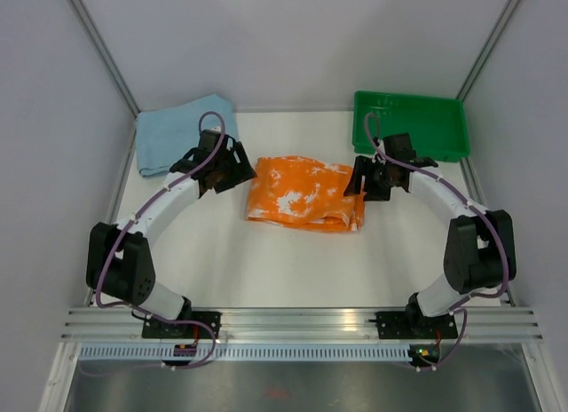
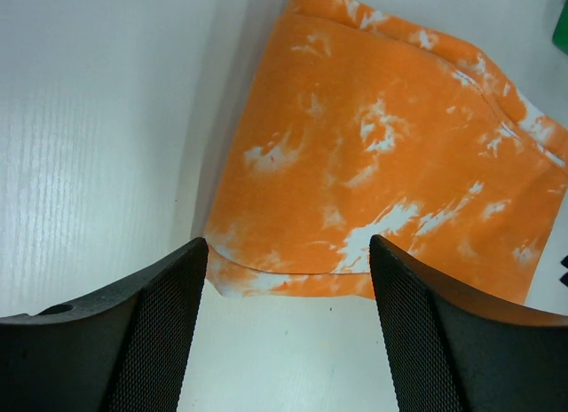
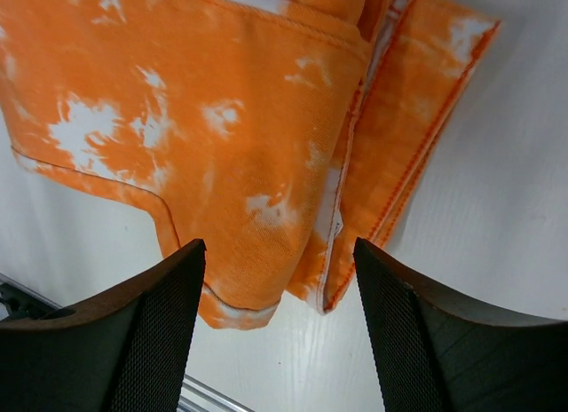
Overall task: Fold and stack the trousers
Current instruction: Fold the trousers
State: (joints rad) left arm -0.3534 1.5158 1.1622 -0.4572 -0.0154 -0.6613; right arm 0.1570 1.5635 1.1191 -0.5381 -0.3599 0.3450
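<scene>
The trousers (image 1: 304, 193) lie folded into a rough rectangle in the middle of the white table (image 1: 266, 270), orange with white blotches, one arm on either side of them. The left gripper (image 1: 241, 174) sits at the bundle's left end. From the left wrist, its jaws are spread wide (image 2: 288, 245), and a corner of the trousers (image 2: 382, 163) shows between and just past the two black fingers (image 2: 160, 323). Nothing is pinched between them.

Over on the right, the right gripper (image 1: 359, 179) hangs at the bundle's right end. Its jaws are also wide apart (image 3: 277, 245), and the fabric (image 3: 222, 119) runs across the gap below them. A stitched hem strip juts out beside the main fold in that view, and no cloth is caught between the pads (image 3: 417, 341).

A light blue cloth (image 1: 182, 132) lies at the far left of the table, behind the left arm. A green tray (image 1: 413, 128) sits at the far right, behind the right arm, apart from the trousers.
</scene>
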